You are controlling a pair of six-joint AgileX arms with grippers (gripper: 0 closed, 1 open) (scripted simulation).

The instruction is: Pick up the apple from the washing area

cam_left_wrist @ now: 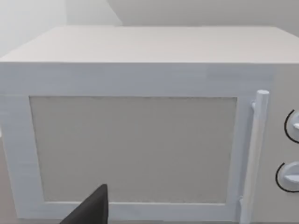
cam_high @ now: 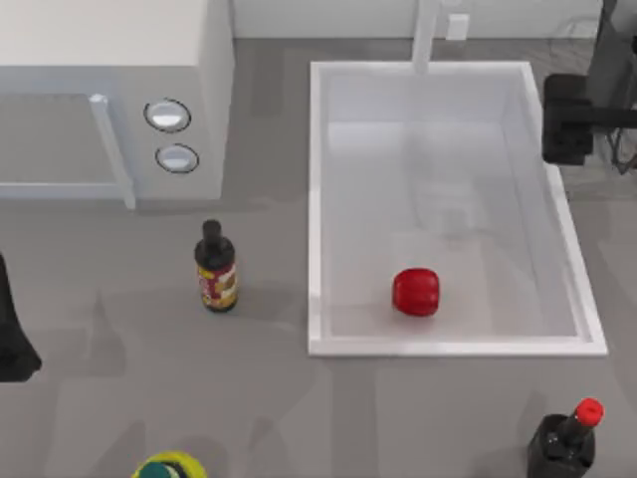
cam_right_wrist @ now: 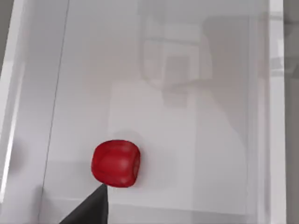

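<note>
Inside the washing area (cam_high: 317, 199), squat glossy red apple (cam_high: 415, 292); both grippers' finger state impossible to tell.

Even, diffuse light is filling all three views, with no glare showing. The small bottle (cam_high: 216, 269) is casting a soft shadow on the grey table (cam_high: 119, 349), and the apple (cam_high: 416, 292) is throwing a faint one on the washing area (cam_high: 318, 199) floor.

Both AgileX arms are matte black. The right arm (cam_high: 577, 115) is boxy, with blocky housings and thin dark cables behind it. The left arm (cam_high: 12, 334) is a dark, angular, tapering shape.
</note>
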